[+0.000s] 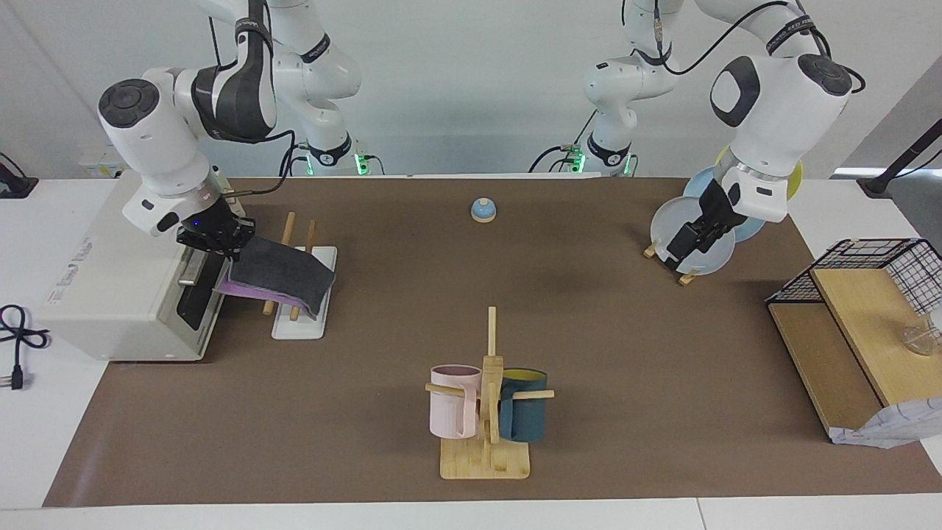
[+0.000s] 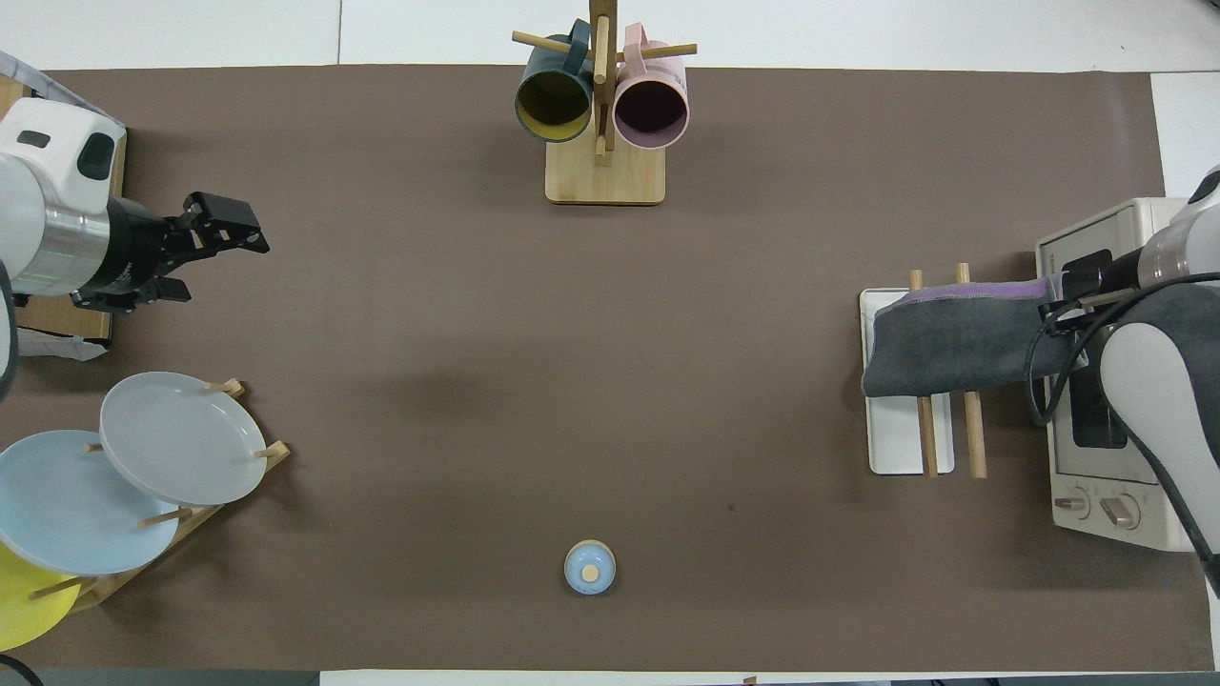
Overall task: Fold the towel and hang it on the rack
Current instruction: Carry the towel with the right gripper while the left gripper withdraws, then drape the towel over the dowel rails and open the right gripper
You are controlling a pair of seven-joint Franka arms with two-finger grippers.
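Note:
The towel (image 1: 283,276) is folded, dark grey face up with a purple edge showing. It lies across the two wooden rods (image 1: 288,221) of the rack (image 1: 298,327) at the right arm's end of the table, and its free end droops over the rods toward the table's middle. My right gripper (image 1: 217,237) is shut on the towel's other end, between the rack and the toaster oven. In the overhead view the towel (image 2: 953,343) covers the middle of the rack (image 2: 896,443), with the right gripper (image 2: 1060,307) at its edge. My left gripper (image 1: 692,241) is moving, open and empty, over the mat beside the plate stand; it also shows in the overhead view (image 2: 214,250).
A white toaster oven (image 1: 110,294) stands right beside the rack. A bamboo mug tree (image 1: 486,460) with two mugs stands farthest from the robots at mid-table. A small blue bell (image 1: 483,210) sits near the robots. Plates (image 2: 181,438) stand in a wooden stand, and a wooden shelf with a wire basket (image 1: 876,272) is at the left arm's end.

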